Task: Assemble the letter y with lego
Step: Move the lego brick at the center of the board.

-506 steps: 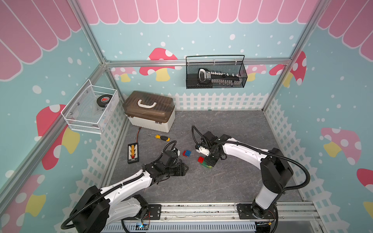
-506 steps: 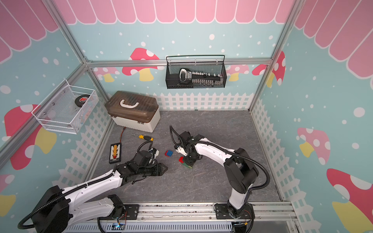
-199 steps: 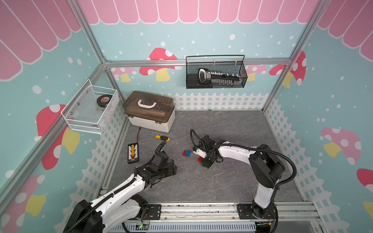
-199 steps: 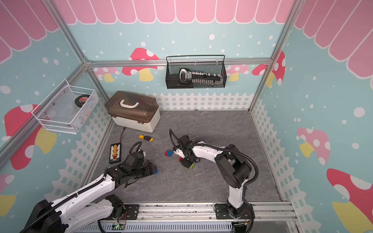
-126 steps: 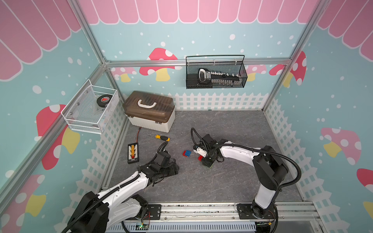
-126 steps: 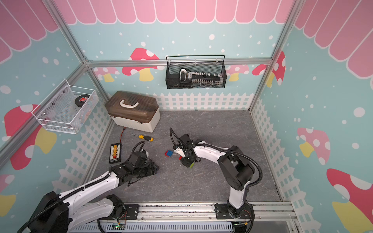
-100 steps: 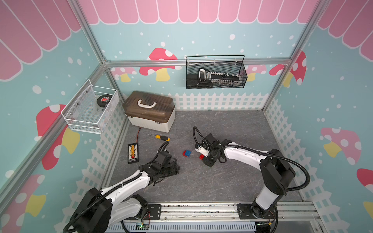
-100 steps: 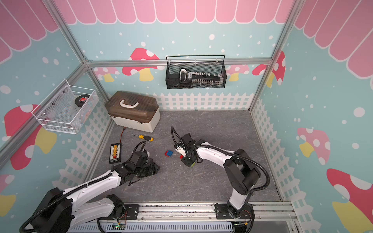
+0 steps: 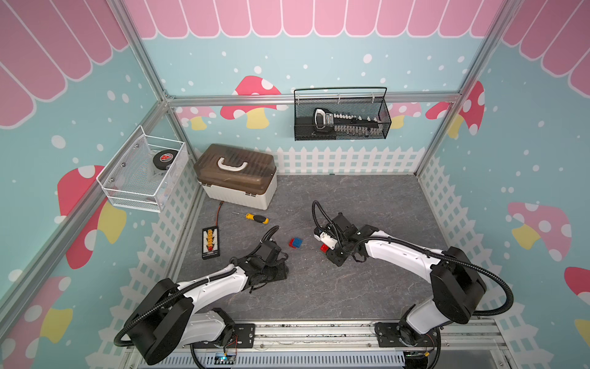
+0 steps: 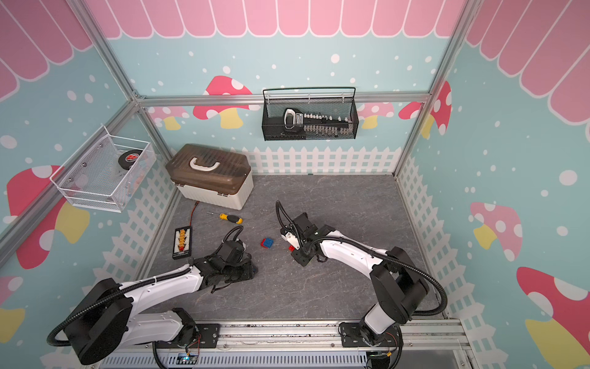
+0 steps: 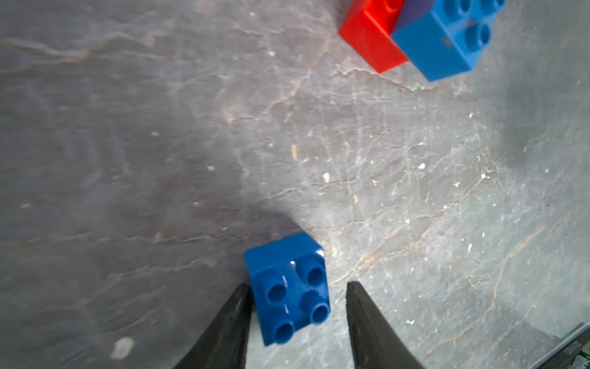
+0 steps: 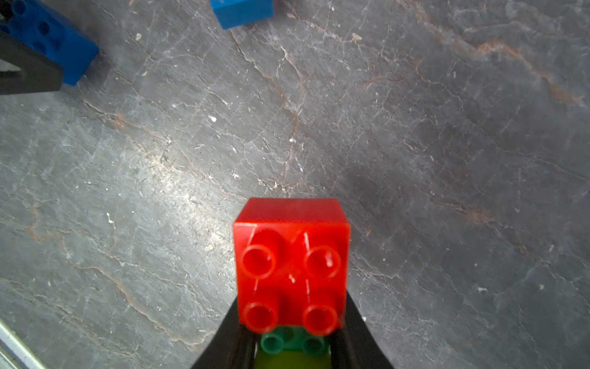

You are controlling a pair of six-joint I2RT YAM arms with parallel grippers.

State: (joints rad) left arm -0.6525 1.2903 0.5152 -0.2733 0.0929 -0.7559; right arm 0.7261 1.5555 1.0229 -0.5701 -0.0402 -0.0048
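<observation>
Two grippers in play: working low over the grey table, well apart from each other.
Left gripper: straddling a single blue brick; one finger touching a side wall, the opposite one standing just clear; not yet clamping.
Right gripper: clenching the partial letter y by its side walls; red brick showing on top, dark green and lime pieces showing beneath; lifted or resting, cannot tell.
Blue brick location: lying studs-up on the table at the left arm's end; largely covered by the gripper in both top views.
Spare lego location: red-and-blue pair sitting joined on the table between the two grippers, touching neither.
Handling, judged: dealing with light, rigid, hollow plastic; glossy walls likely slipping or twisting under an off-centre pinch; joints likely popping apart under sideways load.
Grip point: taking two opposite flat walls, centred, leaving studs and underside free for mating.
Step in hand, judged: closing on the blue brick for adding to the partial letter y.
Risk: nudging the brick askew with the touching finger.
</observation>
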